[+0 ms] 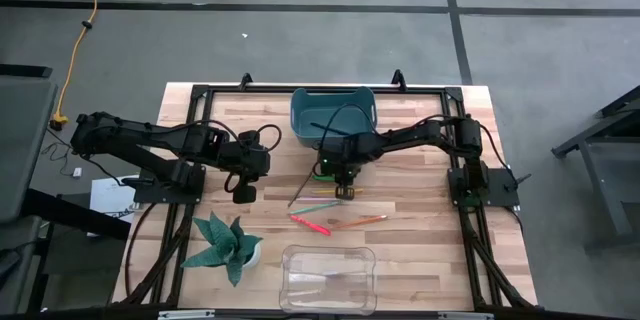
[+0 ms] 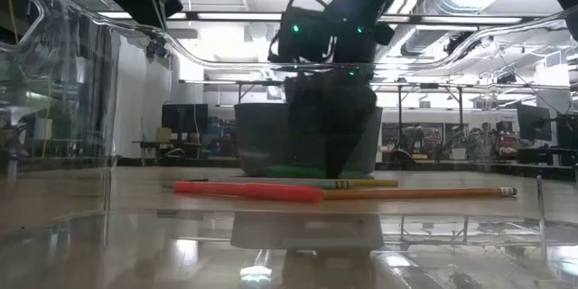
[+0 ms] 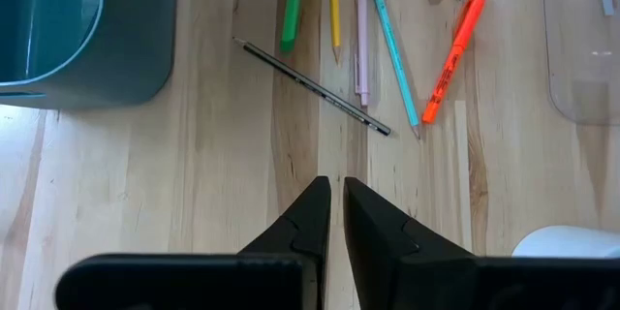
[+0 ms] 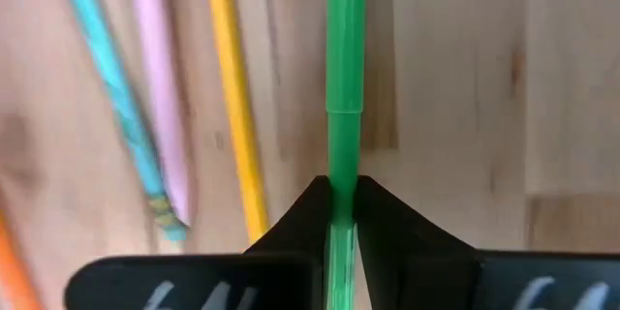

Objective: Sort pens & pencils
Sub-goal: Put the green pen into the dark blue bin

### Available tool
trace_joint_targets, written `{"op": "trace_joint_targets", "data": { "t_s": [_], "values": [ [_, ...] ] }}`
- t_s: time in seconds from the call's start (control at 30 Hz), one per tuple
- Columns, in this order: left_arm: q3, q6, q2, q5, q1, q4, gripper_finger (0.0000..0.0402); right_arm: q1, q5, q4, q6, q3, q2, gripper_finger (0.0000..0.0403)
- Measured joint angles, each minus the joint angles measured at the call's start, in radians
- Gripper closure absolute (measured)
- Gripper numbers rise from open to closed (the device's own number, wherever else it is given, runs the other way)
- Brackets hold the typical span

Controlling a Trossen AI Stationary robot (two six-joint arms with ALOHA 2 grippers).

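Green pen [image 4: 344, 87] is lying on the table [image 1: 420, 250] in front of the teal bin [image 1: 332, 116], with the right gripper [image 4: 336, 215] clamping down on it. Yellow pencil [image 4: 235, 107], pink stick [image 4: 163, 87], and teal pencil [image 4: 107, 77] are sitting just beside it; red pen [image 3: 453, 53] and dark pencil [image 3: 315, 89] are lying nearby. Left gripper [image 3: 336, 215] is hovering off to the side, fingers nearly closed and holding nothing.

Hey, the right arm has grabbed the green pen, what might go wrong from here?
The right tool pinches the green pen near its middle, but it might swing or slip when lifted. The yellow pencil and pink pencil lie close beside it and may get nudged. The left tool waits apart, so a clash looks unlikely.
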Motion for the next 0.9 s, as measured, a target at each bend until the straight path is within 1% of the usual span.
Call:
{"op": "trace_joint_targets", "data": {
  "t_s": [0.27, 0.4, 0.57, 0.9],
  "values": [
    [0.0, 0.001, 0.0, 0.0, 0.0, -0.001, 0.0378, -0.001, 0.0, -0.002, -0.003, 0.179, 0.0, 0.0382],
    [0.0, 0.001, 0.0, 0.0, 0.0, -0.002, 0.0378, -0.018, 0.039, -0.024, -0.025, 0.273, 0.0, 0.0382],
    [0.0, 0.001, 0.0, 0.0, 0.0, -0.004, 0.0378, -0.087, 0.103, -0.103, -0.066, 0.365, 0.0, 0.0382],
    [0.0, 0.018, 0.0, 0.001, 0.0, -0.004, 0.0378, -0.266, 0.107, -0.261, -0.107, 0.454, 0.0, 0.0382]
  ]
}}
